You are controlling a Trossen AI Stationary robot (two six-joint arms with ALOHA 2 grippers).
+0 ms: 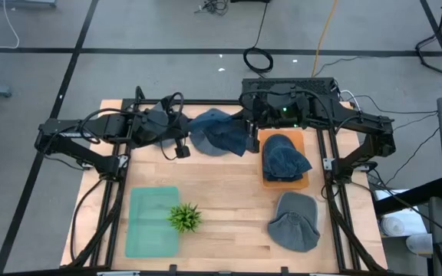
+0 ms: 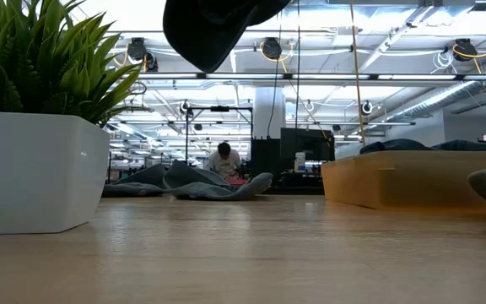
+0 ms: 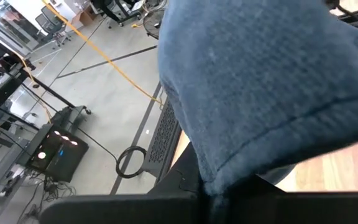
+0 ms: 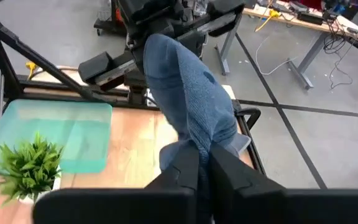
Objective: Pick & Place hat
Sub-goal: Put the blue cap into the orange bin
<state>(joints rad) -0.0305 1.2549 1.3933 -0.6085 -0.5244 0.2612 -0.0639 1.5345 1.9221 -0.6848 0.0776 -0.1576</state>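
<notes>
Blue hat hangs in the air between both arms, right gripper clamped tight on one edge, left gripper closed on the opposite edge, with the orange tray just beside the right gripper.

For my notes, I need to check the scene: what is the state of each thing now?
Blue fabric hat: lifted, held by both grippers.
Left gripper: shut on hat.
Right gripper: shut on hat.
Dark blue hat: lying on orange tray.
Grey hat: lying on table.
</notes>
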